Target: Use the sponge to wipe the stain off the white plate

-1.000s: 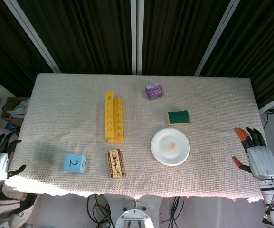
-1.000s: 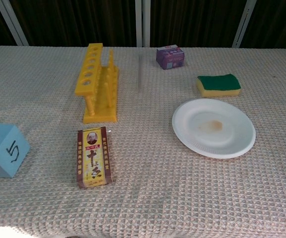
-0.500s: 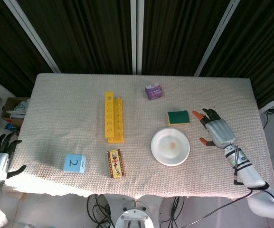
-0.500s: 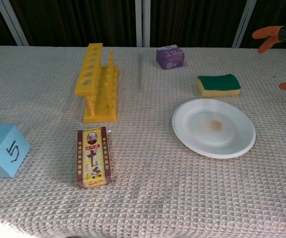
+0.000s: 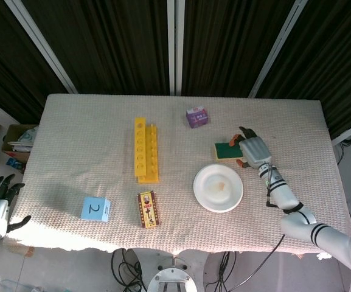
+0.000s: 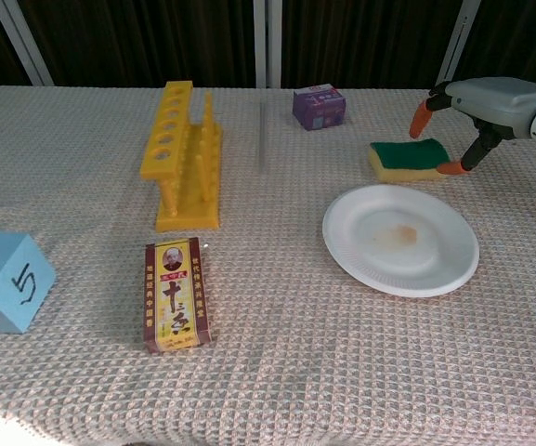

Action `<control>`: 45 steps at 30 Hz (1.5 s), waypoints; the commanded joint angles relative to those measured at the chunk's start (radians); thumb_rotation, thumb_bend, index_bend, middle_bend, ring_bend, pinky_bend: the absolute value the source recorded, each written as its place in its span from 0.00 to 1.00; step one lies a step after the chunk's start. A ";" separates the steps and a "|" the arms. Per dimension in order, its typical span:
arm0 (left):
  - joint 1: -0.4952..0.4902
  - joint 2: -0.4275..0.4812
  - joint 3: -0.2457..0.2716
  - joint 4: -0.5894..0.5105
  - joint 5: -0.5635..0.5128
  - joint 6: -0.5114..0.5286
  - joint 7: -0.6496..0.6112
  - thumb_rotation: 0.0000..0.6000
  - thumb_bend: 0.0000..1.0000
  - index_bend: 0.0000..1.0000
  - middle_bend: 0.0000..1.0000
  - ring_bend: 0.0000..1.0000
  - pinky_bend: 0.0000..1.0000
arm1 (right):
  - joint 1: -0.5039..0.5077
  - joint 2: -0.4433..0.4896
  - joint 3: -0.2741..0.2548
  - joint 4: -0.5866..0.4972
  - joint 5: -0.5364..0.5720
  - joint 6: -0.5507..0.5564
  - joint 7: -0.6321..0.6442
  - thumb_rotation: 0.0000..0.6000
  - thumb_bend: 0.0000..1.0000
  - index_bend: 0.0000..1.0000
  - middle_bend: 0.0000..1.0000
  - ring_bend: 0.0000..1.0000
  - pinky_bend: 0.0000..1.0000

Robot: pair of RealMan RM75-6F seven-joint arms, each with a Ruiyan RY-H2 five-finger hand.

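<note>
This looks like a robotics test room or lab, not a home. The tabletop (image 5: 272, 115) wears a woven beige cloth and stands before dark pleated curtains (image 5: 114, 42) split by pale metal posts (image 5: 174, 45). Loose cables (image 5: 126, 264) trail across the tiled floor beneath the robot's base. The spread is an unrelated set of props: a yellow test-tube rack (image 5: 145, 150), a numbered blue cube (image 5: 95, 208) and small printed boxes (image 5: 147, 208).
</note>
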 commanded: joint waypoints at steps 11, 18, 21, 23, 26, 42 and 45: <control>-0.004 0.003 -0.003 -0.009 -0.005 -0.015 0.006 1.00 0.09 0.23 0.07 0.05 0.15 | 0.023 -0.104 -0.059 0.201 -0.069 0.051 0.142 1.00 0.15 0.40 0.26 0.04 0.12; -0.006 0.002 -0.006 -0.007 -0.010 -0.022 0.004 1.00 0.09 0.23 0.07 0.05 0.15 | 0.040 -0.152 -0.072 0.278 -0.084 0.059 0.173 1.00 0.18 0.39 0.29 0.08 0.14; -0.005 0.003 -0.006 -0.005 -0.010 -0.021 0.000 1.00 0.09 0.23 0.07 0.05 0.14 | 0.049 -0.174 -0.077 0.317 -0.091 0.061 0.183 1.00 0.22 0.39 0.31 0.11 0.17; -0.004 0.004 -0.006 -0.004 -0.012 -0.022 -0.002 1.00 0.09 0.23 0.07 0.05 0.14 | 0.054 -0.191 -0.078 0.342 -0.094 0.064 0.196 1.00 0.26 0.41 0.33 0.14 0.18; -0.004 0.007 -0.006 -0.003 -0.012 -0.022 -0.004 1.00 0.09 0.23 0.07 0.05 0.15 | 0.059 -0.213 -0.083 0.377 -0.099 0.068 0.219 1.00 0.34 0.46 0.37 0.18 0.21; 0.002 0.018 -0.004 -0.017 -0.007 -0.017 -0.001 1.00 0.09 0.23 0.07 0.05 0.15 | 0.039 -0.131 -0.174 0.418 -0.238 0.298 0.301 1.00 0.55 0.71 0.51 0.30 0.27; -0.002 0.019 -0.007 -0.025 -0.006 -0.018 0.008 1.00 0.09 0.23 0.07 0.05 0.15 | 0.039 -0.039 -0.216 0.324 -0.312 0.391 0.251 1.00 0.56 0.74 0.51 0.31 0.27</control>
